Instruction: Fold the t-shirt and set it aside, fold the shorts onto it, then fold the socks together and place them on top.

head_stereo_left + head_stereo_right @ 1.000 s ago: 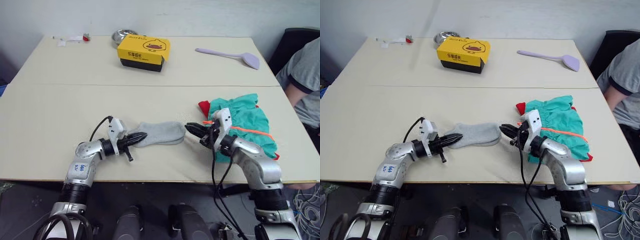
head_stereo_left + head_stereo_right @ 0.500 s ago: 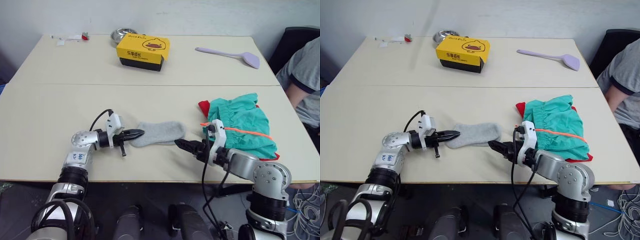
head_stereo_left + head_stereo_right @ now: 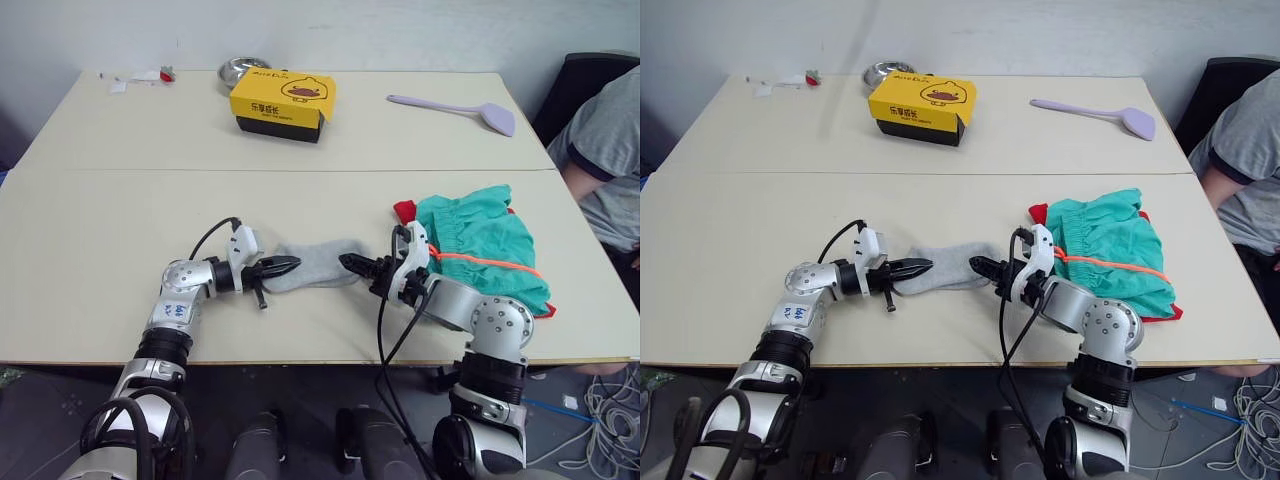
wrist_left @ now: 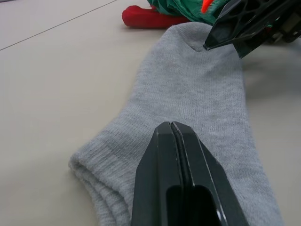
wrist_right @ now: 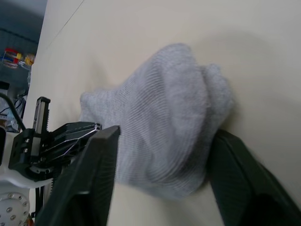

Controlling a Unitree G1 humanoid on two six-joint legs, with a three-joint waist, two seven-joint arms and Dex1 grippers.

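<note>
The light grey socks (image 3: 318, 264) lie stacked flat on the table (image 3: 120, 230), a little in front of its middle. My left gripper (image 3: 287, 265) is shut, its tips resting over the cuff end of the socks (image 4: 207, 94) with no cloth seen between the fingers. My right gripper (image 5: 164, 134) is open at the toe end, one finger on each side of the socks (image 5: 160, 108). To the right lie the folded teal shorts (image 3: 480, 240) with an orange drawstring. They sit on the red t-shirt (image 3: 405, 211), of which only the edges peek out.
At the back of the table are a yellow box (image 3: 283, 100), a metal bowl (image 3: 240, 70) behind it and a purple spatula (image 3: 455, 106). Small scraps (image 3: 140, 77) lie in the far left corner. A person (image 3: 600, 150) sits at the right edge beside a black chair (image 3: 580, 80).
My right gripper has opened at the toe end of the socks. My left gripper stays at the cuff end.
</note>
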